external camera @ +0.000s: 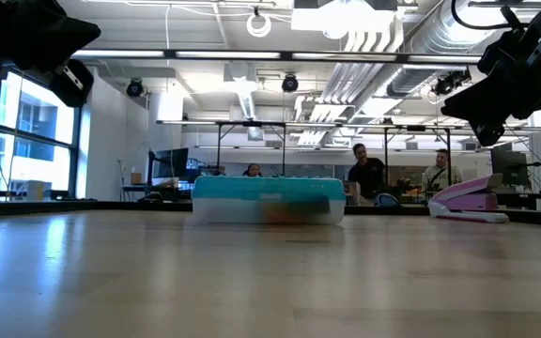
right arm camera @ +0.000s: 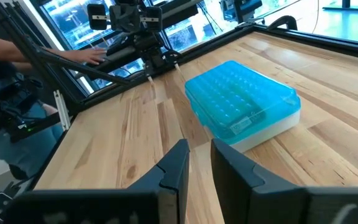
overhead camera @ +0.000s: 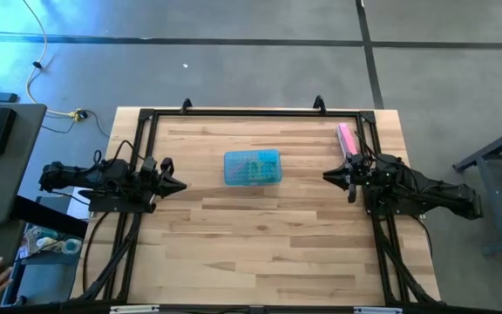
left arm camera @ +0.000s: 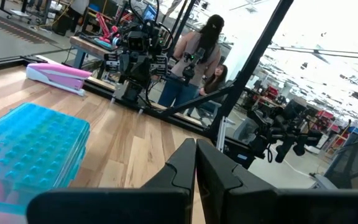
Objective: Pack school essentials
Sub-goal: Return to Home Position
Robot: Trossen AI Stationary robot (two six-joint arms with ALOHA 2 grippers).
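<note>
Two grippers were found clear of the box, neither touching it. Over the table's (overhead camera: 260, 253) left side, the left gripper (overhead camera: 181, 185) was seen with its fingers (left arm camera: 179, 168) pressed together on nothing. The blue box (overhead camera: 252, 167) was set closed near the table's middle, coloured contents (external camera: 285, 214) dimly seen through its wall. On the right, the right gripper (overhead camera: 326, 177) was parted by a narrow gap, empty, near a pink stapler (overhead camera: 347, 138).
</note>
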